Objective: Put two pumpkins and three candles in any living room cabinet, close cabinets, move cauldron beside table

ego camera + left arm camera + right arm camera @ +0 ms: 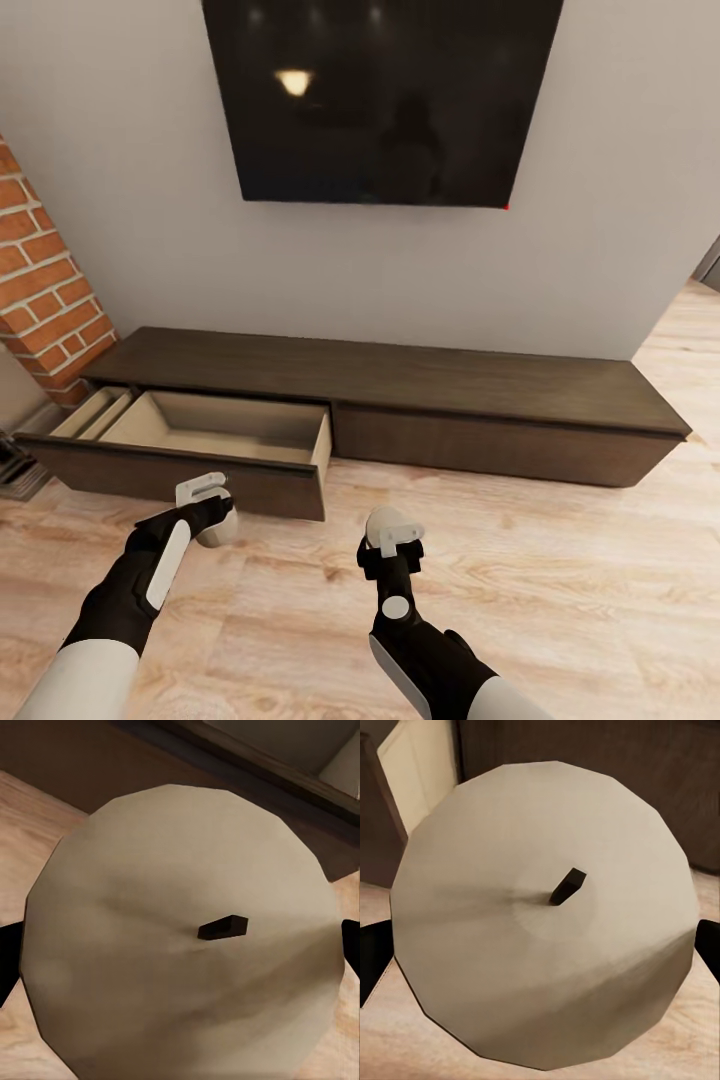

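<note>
A long dark-brown cabinet (pixel 400 375) runs along the wall under a black screen. Its left drawer (pixel 225 430) stands pulled out, pale inside, and nothing shows in it. My left gripper (pixel 207 503) hangs just in front of that drawer's front panel, shut on a candle (pixel 220 528). In the left wrist view, the candle's pale round top (pixel 180 855) and dark wick sit between the dark fingertips (pixel 6 960). My right gripper (pixel 395 532) is over the floor before the cabinet's middle, shut on a second candle (pixel 495 930), whose pale top (pixel 383 520) peeks out.
A red brick fireplace side (pixel 40 290) rises at the left. Beside it, a second compartment (pixel 92 410) at the cabinet's far left is also pulled out. The cabinet's right drawer front (pixel 500 445) is shut. Light wood floor (pixel 560 580) spreads to the right.
</note>
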Motion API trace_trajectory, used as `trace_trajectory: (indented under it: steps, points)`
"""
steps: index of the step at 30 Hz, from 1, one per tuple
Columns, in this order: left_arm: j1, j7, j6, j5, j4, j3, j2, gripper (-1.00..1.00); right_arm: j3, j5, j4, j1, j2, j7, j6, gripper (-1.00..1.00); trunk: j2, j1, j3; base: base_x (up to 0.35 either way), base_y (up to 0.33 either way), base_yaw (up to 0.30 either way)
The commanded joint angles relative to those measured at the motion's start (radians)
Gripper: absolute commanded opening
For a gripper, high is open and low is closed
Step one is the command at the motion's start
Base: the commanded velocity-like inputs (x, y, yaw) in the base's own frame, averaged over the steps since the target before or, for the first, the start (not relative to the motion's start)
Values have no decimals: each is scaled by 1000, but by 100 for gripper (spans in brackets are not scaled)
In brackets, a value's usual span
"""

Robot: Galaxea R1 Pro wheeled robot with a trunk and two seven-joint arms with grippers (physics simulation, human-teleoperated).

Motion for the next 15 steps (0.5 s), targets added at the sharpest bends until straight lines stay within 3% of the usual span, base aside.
trace_trajectory:
  steps: [1, 15]
  points:
    - [0, 0, 0, -3, 0, 0, 0, -100, 0, 2, 0, 0, 0, 0, 0, -100, 0, 0, 1, 0, 0, 216]
    - [0, -8, -1, 0, 3, -1, 0, -100, 0, 3, 1, 0, 0, 0, 0, -100, 0, 0, 9, 0, 0, 173]
